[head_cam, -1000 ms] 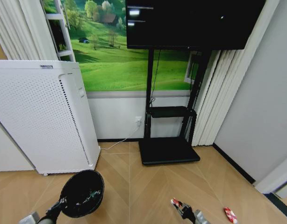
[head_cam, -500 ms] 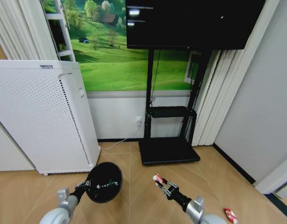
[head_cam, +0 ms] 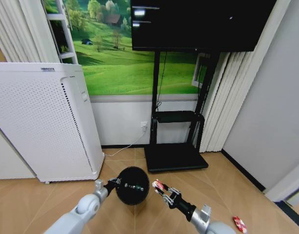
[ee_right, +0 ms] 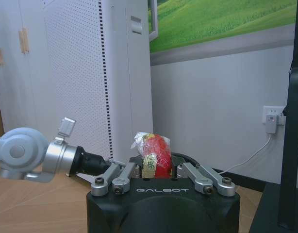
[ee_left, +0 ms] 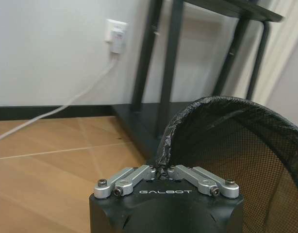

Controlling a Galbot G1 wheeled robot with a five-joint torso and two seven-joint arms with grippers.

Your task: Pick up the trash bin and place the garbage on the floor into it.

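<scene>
Light: bright, even and soft indoors.
Glare: pale reflections on the dark screen (head_cam: 198, 22).
Shadows: faint on the floor (head_cam: 227, 190).
Distortion: head view bows straight lines near its edges.
Focus: wrist housings slightly soft up close.

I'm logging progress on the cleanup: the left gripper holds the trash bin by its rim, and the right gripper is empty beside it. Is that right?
Not quite. The right gripper is not empty: it is shut on a red-and-white wrapper, as the right wrist view shows. The rest holds: the left gripper grips the trash bin by its rim. A second wrapper lies on the floor.
</scene>
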